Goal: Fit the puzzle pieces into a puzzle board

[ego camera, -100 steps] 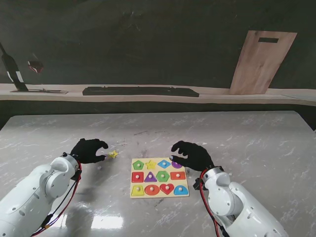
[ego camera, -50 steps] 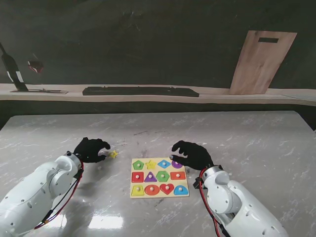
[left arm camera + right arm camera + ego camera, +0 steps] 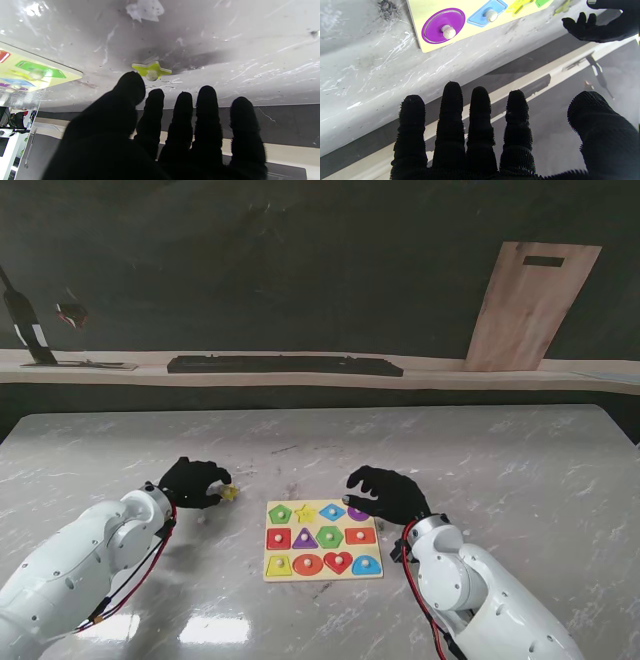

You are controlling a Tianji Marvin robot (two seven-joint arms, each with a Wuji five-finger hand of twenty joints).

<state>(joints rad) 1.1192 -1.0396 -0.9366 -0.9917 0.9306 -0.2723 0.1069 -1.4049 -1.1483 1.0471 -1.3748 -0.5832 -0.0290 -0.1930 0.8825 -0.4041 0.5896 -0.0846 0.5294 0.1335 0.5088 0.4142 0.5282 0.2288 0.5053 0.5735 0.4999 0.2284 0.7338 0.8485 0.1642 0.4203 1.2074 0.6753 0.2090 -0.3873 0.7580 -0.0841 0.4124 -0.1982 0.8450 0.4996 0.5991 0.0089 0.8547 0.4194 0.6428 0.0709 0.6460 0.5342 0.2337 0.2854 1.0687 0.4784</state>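
A yellow star piece [image 3: 230, 492] [image 3: 151, 71] with a white knob lies flat on the marble, just left of the puzzle board [image 3: 322, 539]. My left hand [image 3: 193, 481] [image 3: 175, 130] hovers right over the star, fingers spread and holding nothing, the thumb tip almost at the piece. The board's star slot [image 3: 305, 512] sits in its far row, between the green and blue pieces. My right hand [image 3: 385, 493] [image 3: 475, 135] hangs open over the board's far right corner, beside the purple circle [image 3: 443, 25].
The board holds several coloured knobbed pieces. A dark keyboard-like bar [image 3: 285, 365] and a wooden cutting board [image 3: 530, 305] stand on the shelf behind the table [image 3: 500, 470]. A dark stand [image 3: 25, 325] is at the far left.
My left hand has moved right and a little farther from me, closing in on the star until it partly covers it. The right hand has hardly moved.
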